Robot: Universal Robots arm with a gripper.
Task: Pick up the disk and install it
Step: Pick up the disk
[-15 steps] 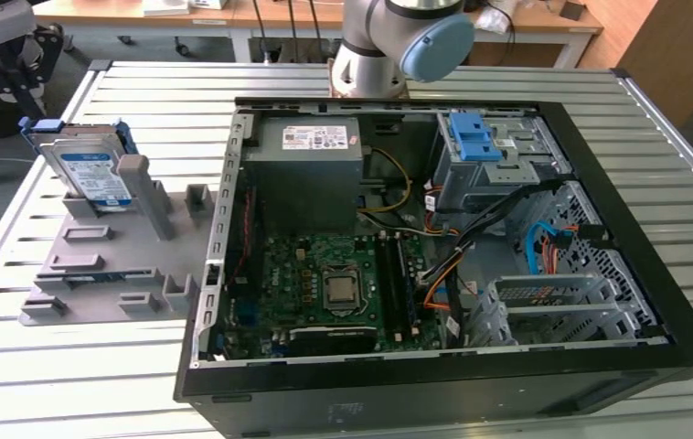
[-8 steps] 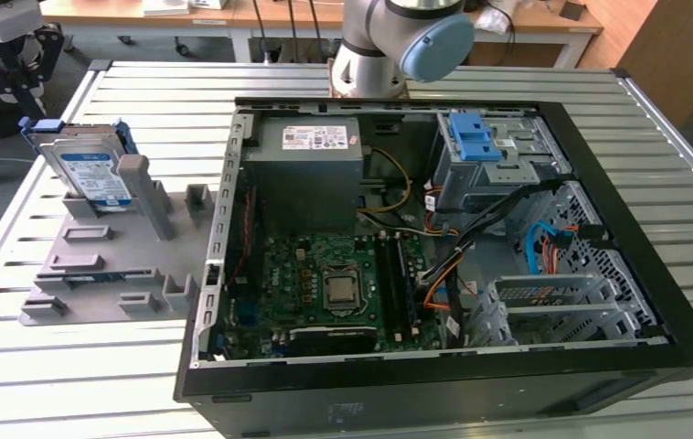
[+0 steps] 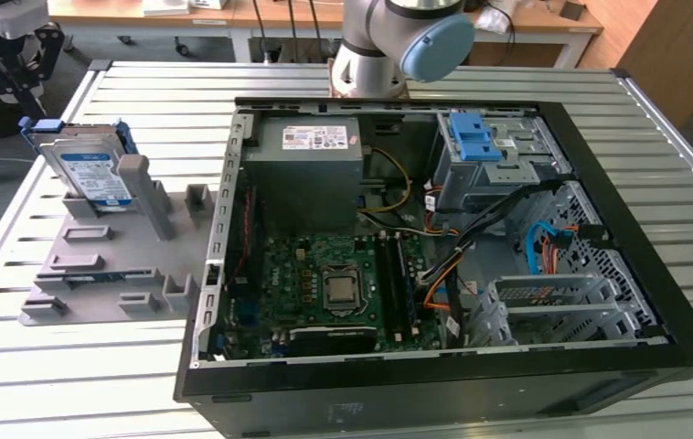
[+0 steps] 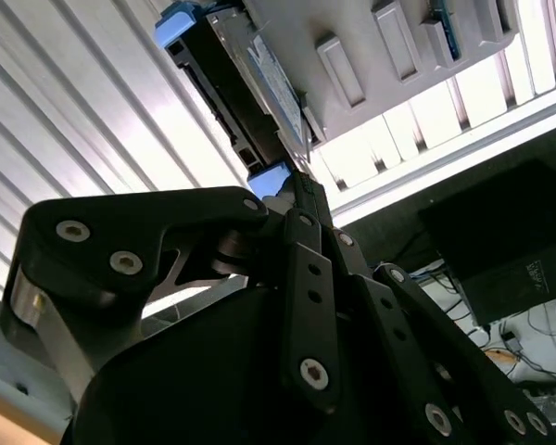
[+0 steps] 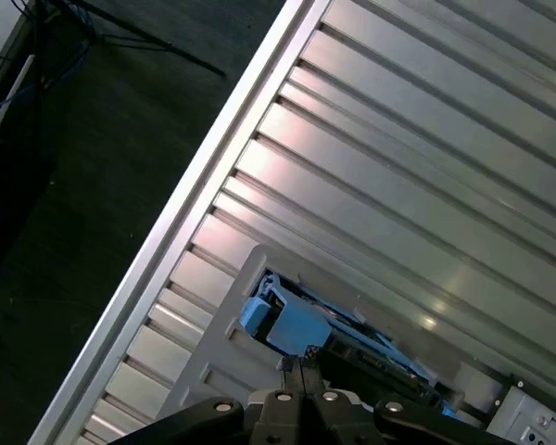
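The disk (image 3: 88,169) is a silver drive with a white-and-blue label in a blue carrier. It stands tilted in a slot of the grey holder (image 3: 102,265) at the exterior view's left, on the slatted table. My gripper (image 3: 20,91) hangs just beyond the disk's blue top edge, toward the table's far left corner. In the second wrist view the disk (image 4: 259,83) lies close ahead of the gripper (image 4: 299,190), whose fingers meet with nothing between them. The first wrist view shows the carrier's blue end (image 5: 292,324) right by the gripper (image 5: 302,363).
An open computer case (image 3: 444,247) fills the table's middle and right. Inside are a grey power-supply box (image 3: 310,151), a motherboard (image 3: 335,283), cables, and a metal drive cage with a blue latch (image 3: 474,137). The arm's base (image 3: 378,46) stands behind the case.
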